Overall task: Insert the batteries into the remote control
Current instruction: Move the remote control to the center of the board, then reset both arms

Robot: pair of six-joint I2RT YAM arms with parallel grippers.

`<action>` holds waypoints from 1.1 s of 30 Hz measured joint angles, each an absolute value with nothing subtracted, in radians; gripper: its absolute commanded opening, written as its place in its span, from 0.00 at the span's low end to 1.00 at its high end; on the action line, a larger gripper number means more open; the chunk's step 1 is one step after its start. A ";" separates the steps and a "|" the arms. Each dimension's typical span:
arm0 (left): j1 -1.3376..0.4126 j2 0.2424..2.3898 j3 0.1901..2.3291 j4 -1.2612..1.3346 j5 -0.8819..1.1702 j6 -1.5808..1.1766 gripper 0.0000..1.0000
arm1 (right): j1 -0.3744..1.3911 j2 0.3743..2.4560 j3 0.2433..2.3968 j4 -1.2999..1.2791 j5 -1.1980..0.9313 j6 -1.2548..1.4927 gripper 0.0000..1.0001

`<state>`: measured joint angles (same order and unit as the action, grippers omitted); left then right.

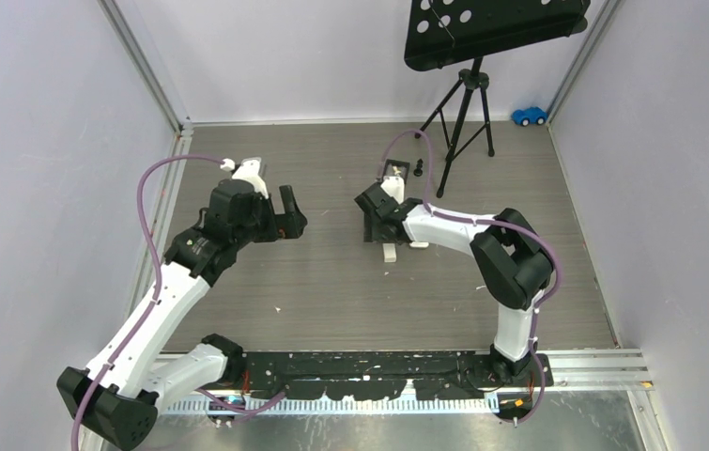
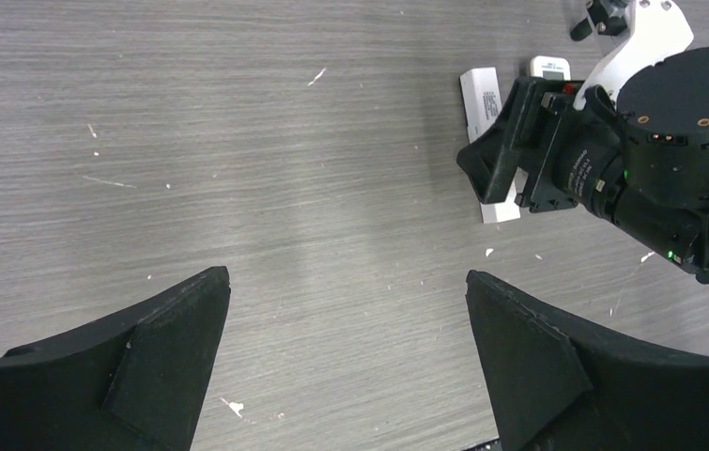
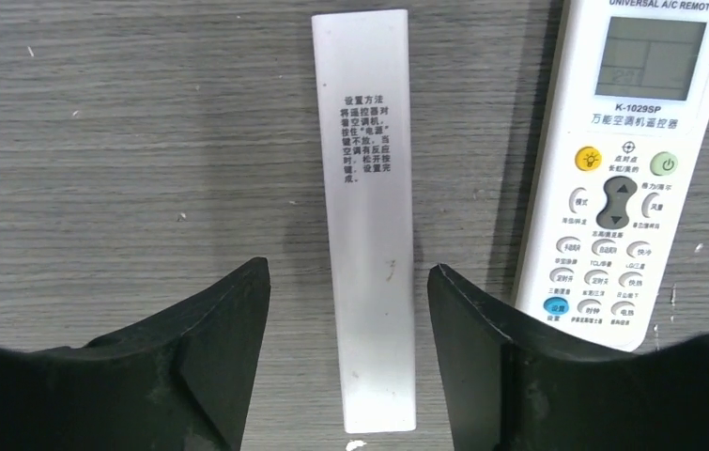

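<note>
A white remote control [image 3: 627,178] lies face up on the grey table, its buttons and screen showing. Beside it lies a slim white strip with printed Chinese text [image 3: 369,235], which looks like its cover. My right gripper [image 3: 348,268] is open, low over the table, with one finger on each side of the strip and not touching it. It also shows in the top view [image 1: 380,224]. My left gripper [image 2: 346,274] is open and empty over bare table to the left [image 1: 292,214]. No orange or blue batteries are in view.
A black music stand on a tripod [image 1: 463,103] stands at the back right. A tiny blue toy car [image 1: 529,116] sits in the far right corner. A small black object [image 1: 418,169] lies near a tripod foot. Walls close in the left, right and back sides.
</note>
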<state>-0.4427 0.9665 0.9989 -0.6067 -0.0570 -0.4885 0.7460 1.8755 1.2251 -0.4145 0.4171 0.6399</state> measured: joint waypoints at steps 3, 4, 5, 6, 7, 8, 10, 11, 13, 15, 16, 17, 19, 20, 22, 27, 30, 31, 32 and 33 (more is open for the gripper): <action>-0.443 0.963 1.007 -0.634 -0.046 -0.488 1.00 | 0.752 1.867 1.226 -0.414 0.418 0.639 0.76; -0.443 0.958 1.011 -0.645 -0.042 -0.488 1.00 | 0.753 1.858 1.225 -0.418 0.418 0.639 0.77; -0.443 0.951 1.013 -0.653 -0.041 -0.488 1.00 | 0.754 1.843 1.223 -0.421 0.418 0.639 0.77; -0.443 0.939 1.015 -0.664 -0.040 -0.488 1.00 | 0.755 1.816 1.216 -0.421 0.418 0.639 0.77; -0.443 0.924 1.016 -0.675 -0.040 -0.487 1.00 | 0.756 1.774 1.204 -0.429 0.421 0.640 0.77; -0.443 0.907 1.019 -0.689 -0.041 -0.487 1.00 | 0.756 1.721 1.192 -0.437 0.426 0.639 0.77; -0.443 0.871 1.030 -0.717 -0.043 -0.485 1.00 | 0.756 1.600 1.166 -0.454 0.444 0.639 0.78; -0.443 0.850 1.036 -0.731 -0.051 -0.485 1.00 | 0.756 1.525 1.150 -0.461 0.462 0.638 0.78; -0.443 0.802 1.056 -0.773 -0.088 -0.484 1.00 | 0.756 1.361 1.118 -0.488 0.511 0.636 0.80; -0.443 0.763 1.081 -0.813 -0.130 -0.484 1.00 | 0.756 1.200 1.092 -0.525 0.569 0.633 0.82; -0.443 0.744 1.099 -0.835 -0.154 -0.484 1.00 | 0.756 1.121 1.081 -0.549 0.604 0.632 0.84; -0.443 0.730 1.116 -0.852 -0.175 -0.482 1.00 | 0.756 1.043 1.070 -0.579 0.640 0.630 0.85; -0.443 0.704 1.152 -0.889 -0.212 -0.478 1.00 | 0.756 0.921 1.057 -0.641 0.702 0.627 0.87; -0.443 0.691 1.172 -0.905 -0.228 -0.471 1.00 | 0.756 0.856 1.054 -0.683 0.738 0.626 0.88; -0.443 0.661 1.210 -0.935 -0.257 -0.458 1.00 | 0.756 0.727 1.054 -0.770 0.808 0.624 0.89; -0.443 0.606 1.308 -0.999 -0.361 -0.389 1.00 | 0.755 0.468 1.095 -0.927 0.921 0.581 0.89; -0.443 0.604 1.364 -1.024 -0.419 -0.349 1.00 | 0.755 0.358 1.148 -0.966 0.966 0.530 0.89; -0.443 0.604 1.375 -1.027 -0.429 -0.339 1.00 | 0.755 0.338 1.163 -0.972 0.977 0.519 0.89; -0.443 0.604 1.388 -1.031 -0.440 -0.331 1.00 | 0.755 0.318 1.179 -0.976 0.990 0.506 0.89; -0.443 0.604 1.398 -1.033 -0.449 -0.324 0.99 | 0.755 0.303 1.194 -0.978 1.002 0.495 0.89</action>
<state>-0.4427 0.6041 1.3975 -1.0328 -0.4492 -0.3244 0.7551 0.3027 1.1938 -0.9779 1.0023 0.4950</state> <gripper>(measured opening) 0.994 0.887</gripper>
